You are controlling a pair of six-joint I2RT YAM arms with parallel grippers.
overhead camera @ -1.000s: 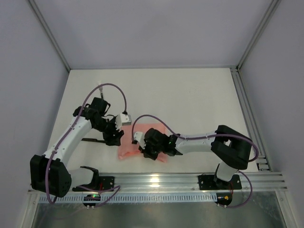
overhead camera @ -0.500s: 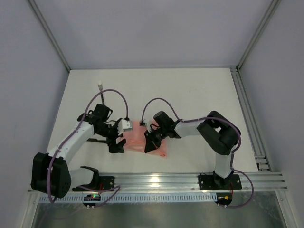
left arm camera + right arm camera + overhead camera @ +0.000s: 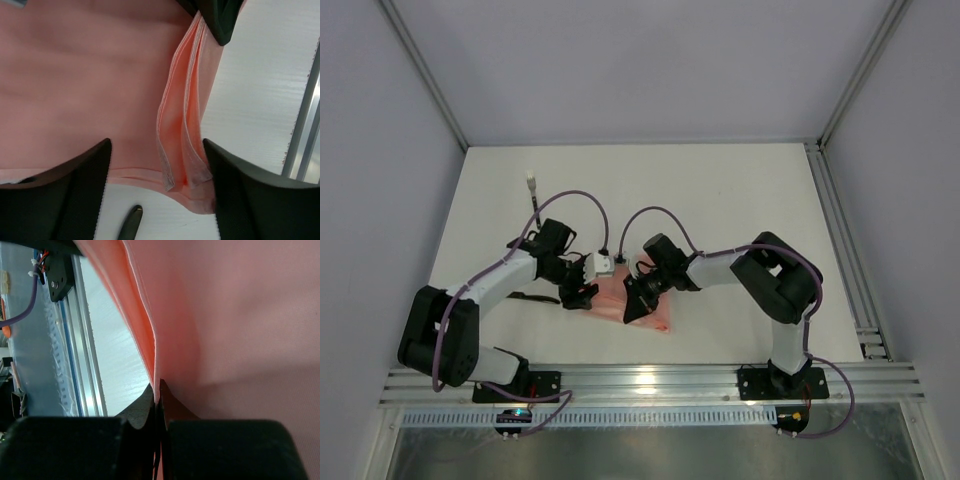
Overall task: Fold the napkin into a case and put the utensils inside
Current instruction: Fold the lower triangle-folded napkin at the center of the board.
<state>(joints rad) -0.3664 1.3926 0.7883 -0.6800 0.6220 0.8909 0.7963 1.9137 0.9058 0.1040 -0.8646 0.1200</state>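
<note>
The salmon-pink napkin (image 3: 658, 317) lies partly folded on the white table between my two grippers. My right gripper (image 3: 634, 301) is shut on a folded edge of it; in the right wrist view the jaws (image 3: 158, 388) pinch the thin pink hem (image 3: 150, 340). My left gripper (image 3: 583, 293) is open at the napkin's left side. In the left wrist view its jaws (image 3: 156, 146) straddle stacked pink folds (image 3: 182, 150). One black utensil (image 3: 532, 297) lies left of the napkin, its tip also in the left wrist view (image 3: 130, 221). No finished case shows.
An aluminium rail (image 3: 650, 380) runs along the near table edge. Grey walls close the left, back and right sides. A small white-tipped piece (image 3: 531, 182) lies on the table behind the left arm. The right gripper's finger (image 3: 220, 20) shows at the top of the left wrist view.
My left gripper moved right, up to the napkin's left edge. My right arm turned its gripper, shut on the napkin's edge, a second ago, then held still.
</note>
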